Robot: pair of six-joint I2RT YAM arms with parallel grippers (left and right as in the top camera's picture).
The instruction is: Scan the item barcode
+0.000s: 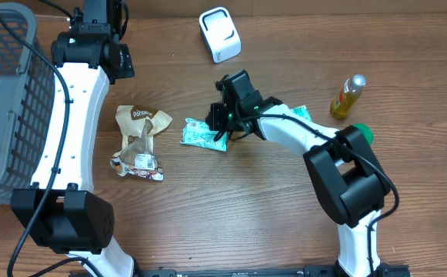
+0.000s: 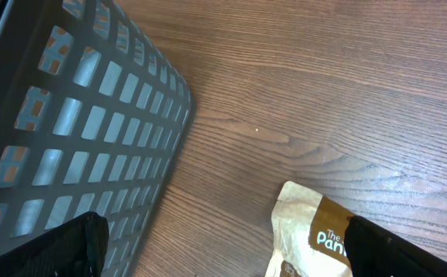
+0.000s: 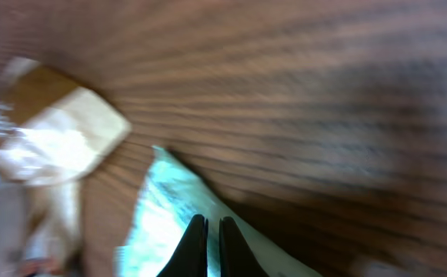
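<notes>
1. Teal packet (image 1: 200, 135): flat foil pouch, teal-green with white print, crinkled. It lies flat on the tabletop (image 1: 285, 223) near centre, long axis roughly left-right. Right end is hidden in the overhead view, and the print is too small to read.
2. Scanner (image 1: 219, 35): white rounded box with a grey-outlined face. It sits at the far side of the tabletop, well apart from the packet.

Quick count: two teal-and-white packets, one packet (image 1: 200, 136) right under the right end effector (image 1: 221, 125), the second packet (image 1: 300, 113) peeking out from behind that arm. One crumpled brown-and-white snack bag (image 1: 137, 138) off to its left. One white scanner (image 1: 220, 34) beyond it. One yellow bottle (image 1: 348, 95), one green round thing (image 1: 366, 134), one grey basket (image 1: 8, 115). Two arms.
</notes>
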